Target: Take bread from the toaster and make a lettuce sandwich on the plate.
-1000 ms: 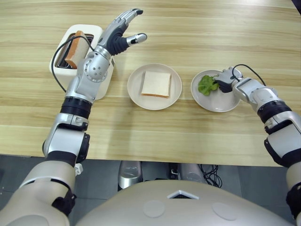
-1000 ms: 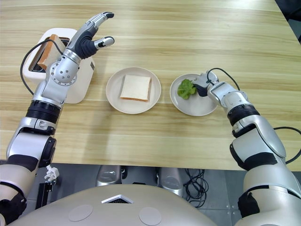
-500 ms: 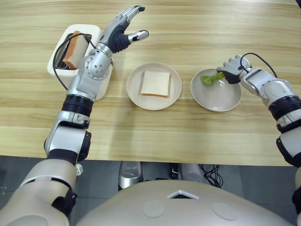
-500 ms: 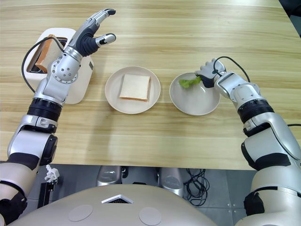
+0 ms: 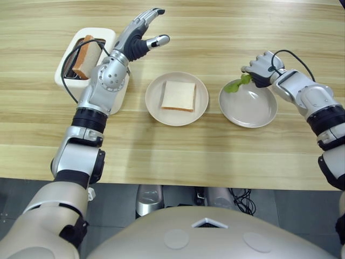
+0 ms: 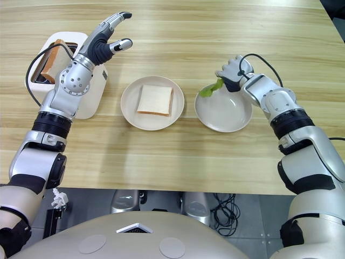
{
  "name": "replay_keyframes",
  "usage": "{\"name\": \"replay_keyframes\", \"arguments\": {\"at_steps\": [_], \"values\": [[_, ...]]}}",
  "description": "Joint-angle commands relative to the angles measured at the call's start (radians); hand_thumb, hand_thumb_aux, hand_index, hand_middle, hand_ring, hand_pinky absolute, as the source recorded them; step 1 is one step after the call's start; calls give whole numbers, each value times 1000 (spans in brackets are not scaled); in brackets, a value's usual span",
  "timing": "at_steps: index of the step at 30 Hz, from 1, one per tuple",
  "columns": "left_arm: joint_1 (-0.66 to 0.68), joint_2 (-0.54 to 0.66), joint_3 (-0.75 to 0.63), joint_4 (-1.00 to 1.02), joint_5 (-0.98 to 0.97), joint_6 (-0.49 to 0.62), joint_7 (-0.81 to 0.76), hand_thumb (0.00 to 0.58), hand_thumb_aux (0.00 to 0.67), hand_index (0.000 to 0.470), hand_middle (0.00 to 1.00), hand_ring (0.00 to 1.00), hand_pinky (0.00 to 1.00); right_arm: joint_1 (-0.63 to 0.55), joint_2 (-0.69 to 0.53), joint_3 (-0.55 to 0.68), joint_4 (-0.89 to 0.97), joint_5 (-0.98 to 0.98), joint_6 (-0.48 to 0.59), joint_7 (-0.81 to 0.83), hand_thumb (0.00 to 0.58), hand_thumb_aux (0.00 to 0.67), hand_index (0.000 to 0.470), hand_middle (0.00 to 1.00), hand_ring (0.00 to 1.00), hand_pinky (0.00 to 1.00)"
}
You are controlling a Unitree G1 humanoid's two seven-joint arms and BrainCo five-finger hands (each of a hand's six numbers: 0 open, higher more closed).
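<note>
A bread slice (image 5: 179, 95) lies on the plate (image 5: 154, 103), the right robot hand (image 5: 262, 69) pinches the lettuce (image 5: 234, 85), likely limp, light and easily torn, by its edge over the neighbouring dish (image 5: 249, 111), and farther back the left robot hand (image 5: 138, 40) hangs spread beside the toaster (image 5: 105, 36).

A pale wooden table (image 5: 215, 156) spreads wide, its long planks running side to side with fine brown grain. Light falls evenly on its top, and the shadows there are soft. Below the table's near edge lies a dark grey floor (image 5: 21, 189). Just under that edge stand two shiny metal cylinders (image 5: 148, 198), with a tangle of black cables (image 5: 243, 200) to their right. Past the table's far right corner shows a dark patch of the room (image 6: 335, 6).
</note>
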Motion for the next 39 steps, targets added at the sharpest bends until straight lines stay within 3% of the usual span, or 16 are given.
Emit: {"name": "replay_keyframes", "arguments": {"at_steps": [1, 15, 30, 39], "values": [[-17, 2, -6, 34, 11, -1, 8, 0, 0, 0, 0, 0, 0, -24, 29, -4, -59, -12, -19, -23, 580, 670, 460, 1000, 1000, 1000], [-47, 0, -8, 94, 10, -16, 31, 0, 0, 0, 0, 0, 0, -136, 245, 46, -56, -46, -90, -129, 580, 670, 460, 1000, 1000, 1000], [-51, -3, -7, 104, 8, -29, 35, 0, 0, 0, 0, 0, 0, -286, 589, 199, 467, -76, -114, -343, 580, 670, 460, 1000, 1000, 1000], [-39, 10, 1, 61, 3, -22, 23, 0, 0, 0, 0, 0, 0, -244, 634, 276, 671, -71, -64, -329, 580, 670, 460, 1000, 1000, 1000]]}}
